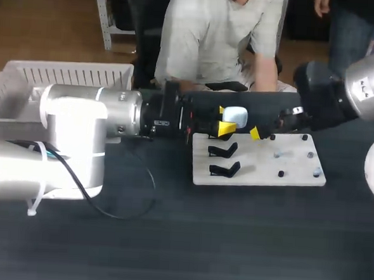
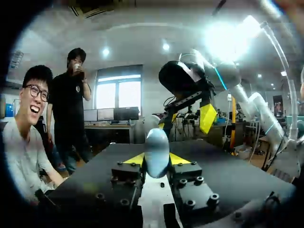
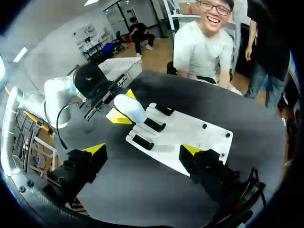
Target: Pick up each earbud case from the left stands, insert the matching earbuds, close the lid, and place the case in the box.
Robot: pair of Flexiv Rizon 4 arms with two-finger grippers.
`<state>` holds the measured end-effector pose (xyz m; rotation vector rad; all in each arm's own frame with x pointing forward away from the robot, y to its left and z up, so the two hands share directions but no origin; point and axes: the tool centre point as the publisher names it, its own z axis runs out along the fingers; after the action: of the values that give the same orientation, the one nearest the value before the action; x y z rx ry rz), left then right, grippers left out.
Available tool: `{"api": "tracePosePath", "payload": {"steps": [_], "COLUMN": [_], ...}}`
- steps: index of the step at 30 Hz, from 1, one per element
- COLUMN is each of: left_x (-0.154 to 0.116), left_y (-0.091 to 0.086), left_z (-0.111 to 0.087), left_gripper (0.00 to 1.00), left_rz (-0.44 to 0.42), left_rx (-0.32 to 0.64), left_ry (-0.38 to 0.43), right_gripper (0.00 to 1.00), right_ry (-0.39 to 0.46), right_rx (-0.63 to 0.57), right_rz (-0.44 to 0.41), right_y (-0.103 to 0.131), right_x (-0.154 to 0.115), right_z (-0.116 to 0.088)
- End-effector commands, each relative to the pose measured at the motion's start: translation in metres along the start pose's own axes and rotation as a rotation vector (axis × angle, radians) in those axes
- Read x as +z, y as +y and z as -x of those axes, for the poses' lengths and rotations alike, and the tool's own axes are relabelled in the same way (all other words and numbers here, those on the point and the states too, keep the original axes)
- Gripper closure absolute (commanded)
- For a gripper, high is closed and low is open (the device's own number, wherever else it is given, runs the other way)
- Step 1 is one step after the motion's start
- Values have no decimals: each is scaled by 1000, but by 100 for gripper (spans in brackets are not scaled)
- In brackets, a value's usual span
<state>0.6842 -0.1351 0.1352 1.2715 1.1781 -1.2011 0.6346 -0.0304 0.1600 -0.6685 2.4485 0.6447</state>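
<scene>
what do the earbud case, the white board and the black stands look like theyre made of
The earbud case is likely smooth plastic: pale blue-white, rounded, with a soft sheen. The board looks like white laminated wood or plastic, flat and matte; I cannot tell which. The stands are black and matte, probably moulded plastic.

A dark table [image 1: 231, 244] stands on a brown wooden floor [image 1: 48, 23], with a white metal rack leg [image 1: 106, 21] behind it. The left wrist view shows a wide window [image 2: 118, 94] in a pale wall [image 2: 152, 76] (monitors [image 2: 107, 114] stand below it). 2 round ceiling lights [image 2: 165, 46] glow near a glaring lamp [image 2: 228, 40].
</scene>
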Motion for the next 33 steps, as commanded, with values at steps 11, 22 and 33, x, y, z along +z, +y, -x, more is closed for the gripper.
{"api": "tracePosePath", "payload": {"steps": [11, 22, 33], "left_x": [5, 5, 5], "left_y": [0, 0, 0], "left_z": [-1, -1, -1], "left_gripper": [100, 100, 100], "left_rz": [2, 2, 2], "left_rx": [-1, -1, -1], "left_ry": [-8, -8, -8], "right_gripper": [0, 0, 0], "right_ry": [16, 28, 41], "right_rx": [20, 26, 39], "right_rz": [-11, -5, -4], "right_y": [-1, -1, -5], "right_x": [11, 21, 29], "right_z": [14, 26, 31]}}
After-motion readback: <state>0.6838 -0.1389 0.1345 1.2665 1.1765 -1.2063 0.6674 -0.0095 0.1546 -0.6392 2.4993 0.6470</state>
